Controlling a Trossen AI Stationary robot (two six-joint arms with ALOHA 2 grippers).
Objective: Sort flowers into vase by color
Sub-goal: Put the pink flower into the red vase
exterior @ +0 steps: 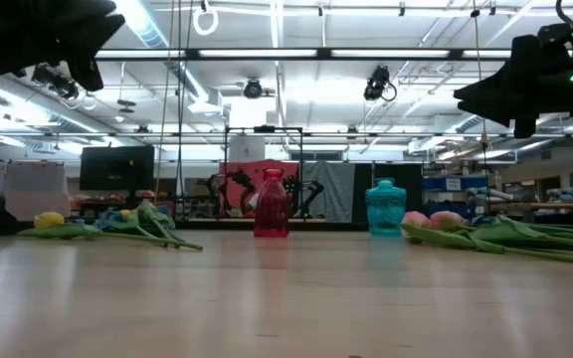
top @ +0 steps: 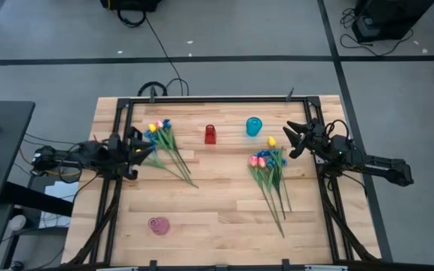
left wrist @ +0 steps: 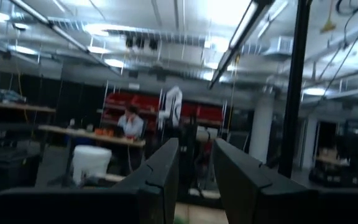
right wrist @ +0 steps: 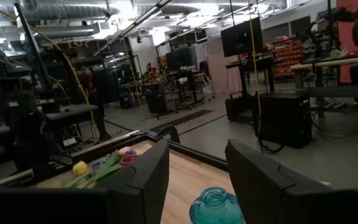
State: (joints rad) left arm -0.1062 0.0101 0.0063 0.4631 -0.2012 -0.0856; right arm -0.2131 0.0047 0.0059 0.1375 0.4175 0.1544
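Note:
Two bunches of flowers lie flat on the table, with pink and yellow tulips and blue sprigs on green stems. The left bunch [top: 164, 144] [exterior: 107, 225] [right wrist: 104, 167] lies just past my left gripper [top: 143, 144] [left wrist: 196, 180]. That gripper is open and held above the table. The right bunch [top: 270, 169] [exterior: 495, 231] lies beside my right gripper [top: 296, 140] [right wrist: 196, 180], which is also open and raised. Three vases stand upright: red [top: 210, 134] [exterior: 271, 204], teal [top: 254, 126] [exterior: 385, 208] [right wrist: 215, 208] and pink [top: 158, 225].
A dark frame [top: 217, 98] runs along the table's far edge and down both sides. Bare wood [top: 217, 203] lies between the two bunches and toward the near edge. A person [left wrist: 130, 123] sits at a bench in the room beyond.

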